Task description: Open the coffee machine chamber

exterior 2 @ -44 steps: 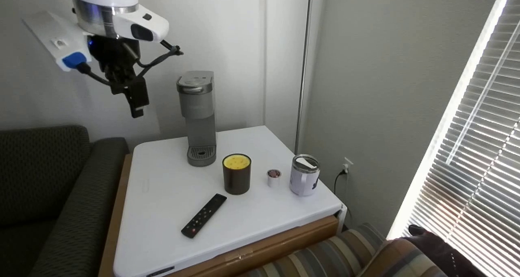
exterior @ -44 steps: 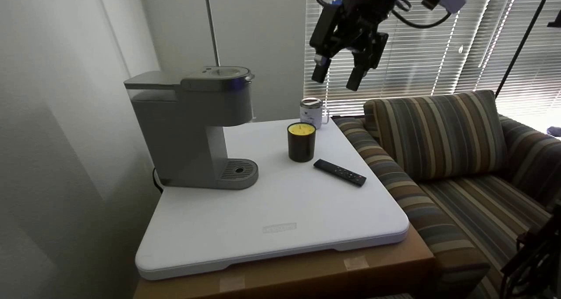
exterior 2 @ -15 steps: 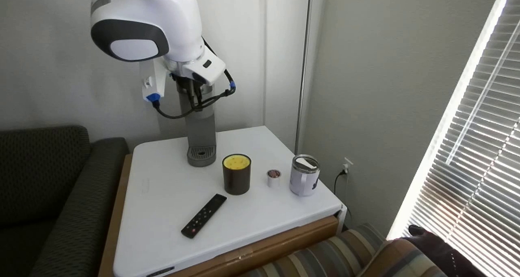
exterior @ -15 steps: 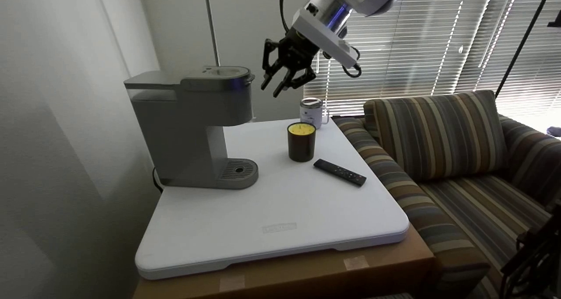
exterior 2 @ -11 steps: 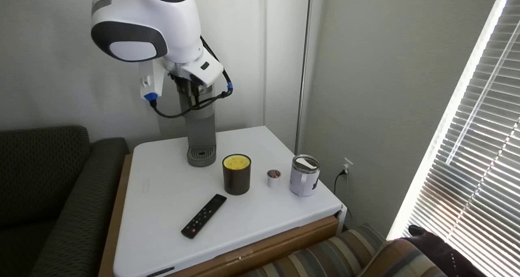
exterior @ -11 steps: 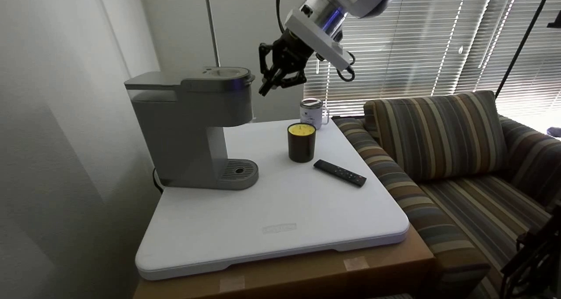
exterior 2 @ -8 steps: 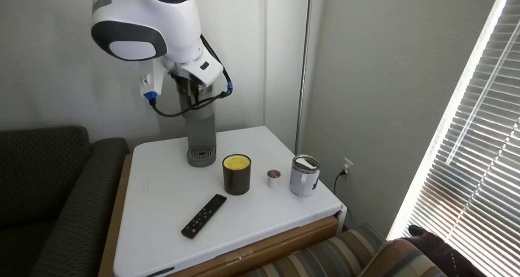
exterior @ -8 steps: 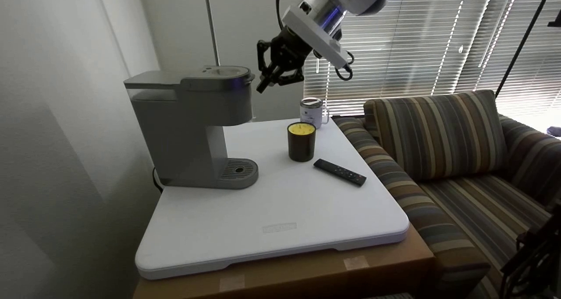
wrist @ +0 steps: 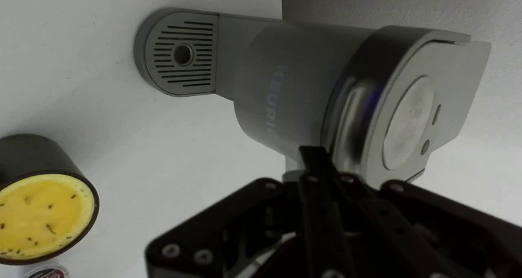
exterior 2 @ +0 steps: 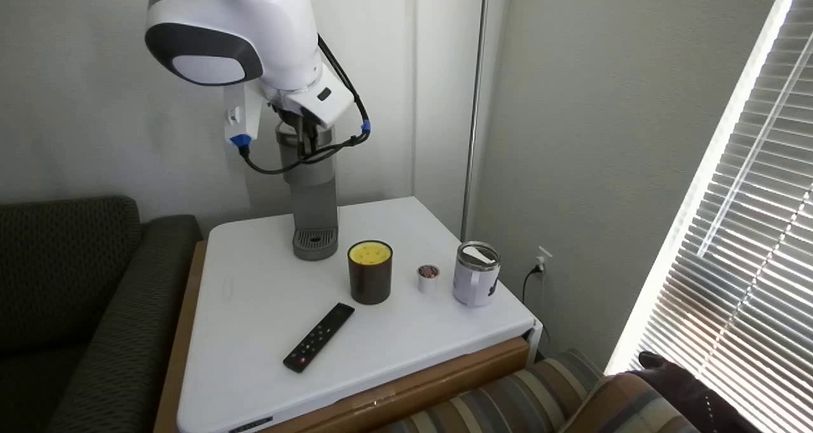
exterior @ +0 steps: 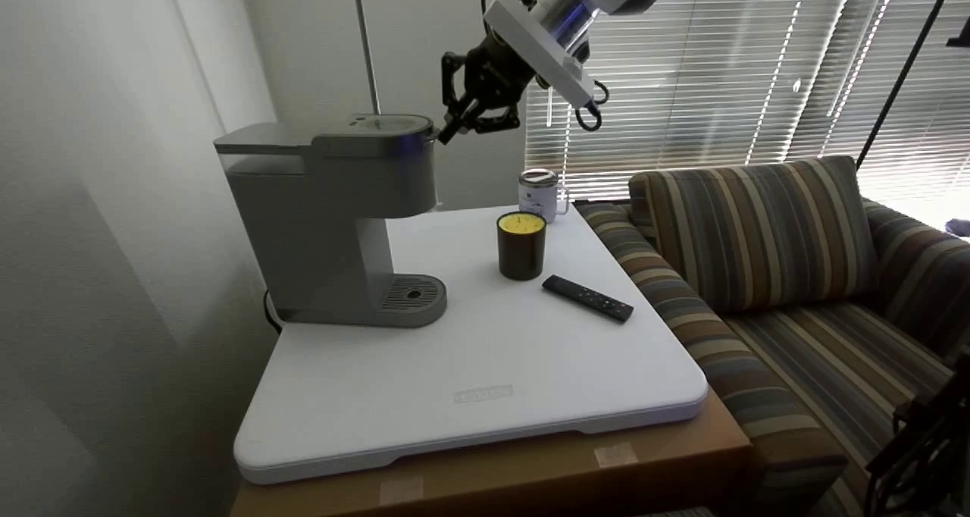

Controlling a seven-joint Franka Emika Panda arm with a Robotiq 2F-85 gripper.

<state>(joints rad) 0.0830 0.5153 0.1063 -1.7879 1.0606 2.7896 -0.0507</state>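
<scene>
The gray coffee machine (exterior: 318, 221) stands upright at the table's back-left in an exterior view. Its chamber (exterior: 379, 153) is the head on top, with the lid (wrist: 410, 123) down. A shiny handle (wrist: 352, 119) runs across the lid's front in the wrist view. My gripper (exterior: 445, 136) is shut, fingertips (wrist: 316, 155) pressed together with nothing visible between them. They point at the head's front, just by the handle; whether they touch it I cannot tell. In an exterior view my arm partly covers the head of the coffee machine (exterior 2: 311, 198).
On the white table (exterior: 485, 350) stand a dark candle with yellow wax (exterior 2: 370, 274), a small pod (exterior 2: 428, 279) and a lidded mug (exterior 2: 476, 274). A black remote (exterior: 587, 299) lies in front of the candle. A striped armchair (exterior: 758, 236) adjoins the table. The wall is close behind the machine.
My arm has swung over to the front of the coffee machine. The gripper's fingers have come together within the last second, and the fingertips have risen slightly toward the handle. The lid has not moved.
</scene>
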